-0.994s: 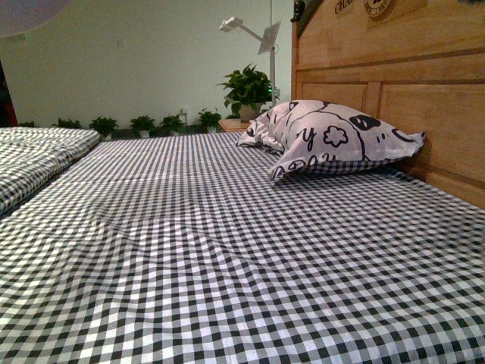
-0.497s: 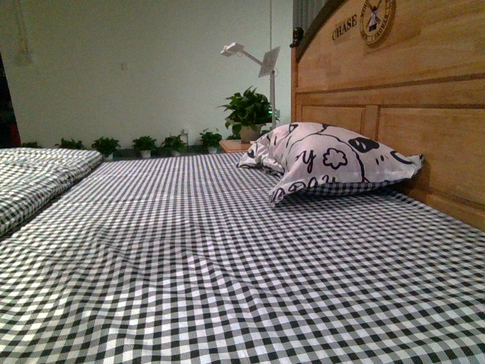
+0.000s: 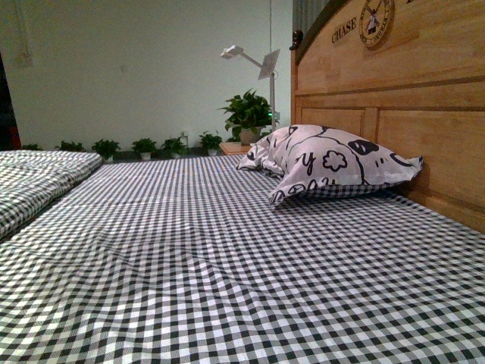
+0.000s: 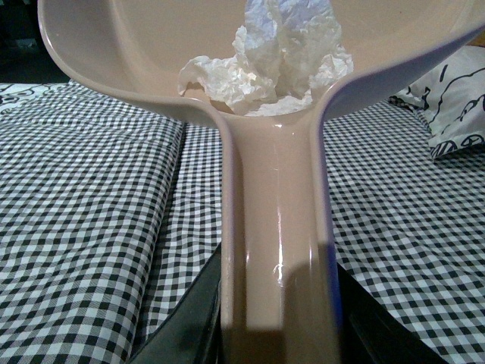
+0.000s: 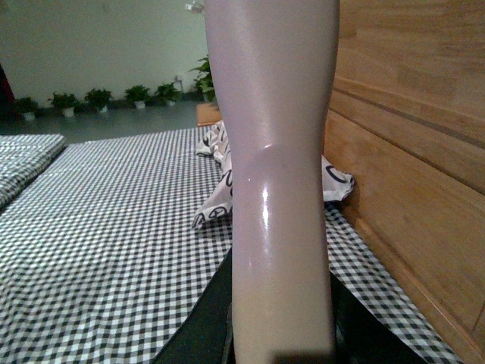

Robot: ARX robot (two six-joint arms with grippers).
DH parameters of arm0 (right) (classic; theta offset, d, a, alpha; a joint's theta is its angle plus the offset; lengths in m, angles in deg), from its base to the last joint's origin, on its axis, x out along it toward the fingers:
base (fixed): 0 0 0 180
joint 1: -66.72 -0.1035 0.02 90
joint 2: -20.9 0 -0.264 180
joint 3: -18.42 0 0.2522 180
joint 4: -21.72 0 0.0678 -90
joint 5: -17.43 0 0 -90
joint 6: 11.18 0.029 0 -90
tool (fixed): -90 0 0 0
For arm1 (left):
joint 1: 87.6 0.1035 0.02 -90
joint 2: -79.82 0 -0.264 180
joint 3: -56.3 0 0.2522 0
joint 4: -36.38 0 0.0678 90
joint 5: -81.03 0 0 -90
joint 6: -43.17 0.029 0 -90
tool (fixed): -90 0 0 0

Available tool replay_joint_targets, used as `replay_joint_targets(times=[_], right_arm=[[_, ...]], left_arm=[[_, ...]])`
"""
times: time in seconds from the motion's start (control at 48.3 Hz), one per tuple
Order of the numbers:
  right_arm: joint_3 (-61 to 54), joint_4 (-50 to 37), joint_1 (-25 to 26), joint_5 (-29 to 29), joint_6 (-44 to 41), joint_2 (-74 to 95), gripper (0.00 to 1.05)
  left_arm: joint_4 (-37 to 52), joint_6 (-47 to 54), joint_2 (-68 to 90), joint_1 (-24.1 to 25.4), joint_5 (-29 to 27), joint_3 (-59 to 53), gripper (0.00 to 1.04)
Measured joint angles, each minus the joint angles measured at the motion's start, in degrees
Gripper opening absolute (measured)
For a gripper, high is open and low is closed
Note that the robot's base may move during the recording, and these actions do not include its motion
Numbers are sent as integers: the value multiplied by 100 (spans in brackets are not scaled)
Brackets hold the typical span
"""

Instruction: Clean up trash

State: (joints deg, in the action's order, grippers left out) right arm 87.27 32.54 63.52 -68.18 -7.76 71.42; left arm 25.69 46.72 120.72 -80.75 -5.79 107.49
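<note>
Fingers both sides clamp pale handles; left dustpan (image 4: pixel 273 227) cradles trash (image 4: pixel 273 61); pillow (image 3: pixel 333 161) against headboard (image 3: pixel 394 114).

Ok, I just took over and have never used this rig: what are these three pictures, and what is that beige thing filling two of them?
This is a robot with two arms. The front view looks out from its body over a checked bedsheet, a printed pillow and the wooden headboard; neither arm shows there. The other two pictures come from cameras on the wrists. In the left wrist view, the left gripper holds the handle of a beige dustpan, with crumpled white paper lying in its pan. In the right wrist view, the right gripper holds another beige plastic handle; what it belongs to is out of frame.
</note>
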Motion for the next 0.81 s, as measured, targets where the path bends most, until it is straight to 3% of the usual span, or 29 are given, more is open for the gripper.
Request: replay_joint_targets(times=[0.808], right_arm=[[0, 0, -2, 11, 0, 2, 19]], left_arm=[[0, -4, 0, 0, 2, -2, 27]])
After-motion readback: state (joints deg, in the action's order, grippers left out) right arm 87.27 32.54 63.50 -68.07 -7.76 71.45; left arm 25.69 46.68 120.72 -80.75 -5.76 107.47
